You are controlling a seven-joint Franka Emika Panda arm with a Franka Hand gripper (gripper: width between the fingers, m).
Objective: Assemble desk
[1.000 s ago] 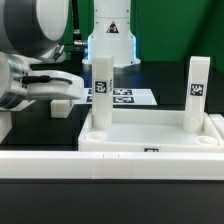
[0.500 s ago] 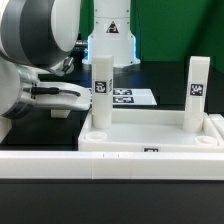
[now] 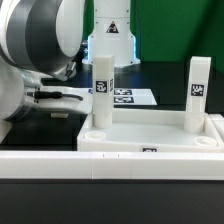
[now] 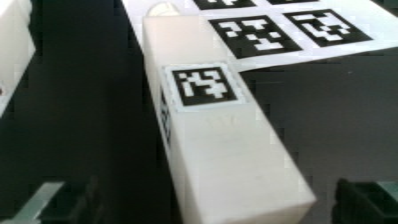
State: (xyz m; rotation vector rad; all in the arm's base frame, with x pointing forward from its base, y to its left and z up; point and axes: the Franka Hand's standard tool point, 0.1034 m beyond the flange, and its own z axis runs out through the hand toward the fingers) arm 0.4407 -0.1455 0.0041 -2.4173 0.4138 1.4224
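**Step in hand:** pick-up of a third leg, by my judgement. In the wrist view the jaws are spread wide. One dark fingertip shows on each side of the loose leg, and neither touches it. The leg lies flat beside the marker board.

**Next move:** lower squarely over the leg, close on its long flat sides, then turn it upright for a free socket. The smooth faces could slip if gripped off-centre.

**Rail**: nearest in the exterior view, long, low and white.

**Top**: just behind the rail. It is a white moulded plastic tray with a raised rim. The two round sockets nearest the rail appear unfilled.

**Standing legs:** one toward the exterior view's left and one at its right. Both are upright in the top, square in section, matte white, and each carries a black-and-white tag.

**Arm**: a bulky grey-and-white casing at the exterior view's left, higher than the top.

**Loose leg, materials:** hard white plastic with crisp edges and printed tags on two faces.
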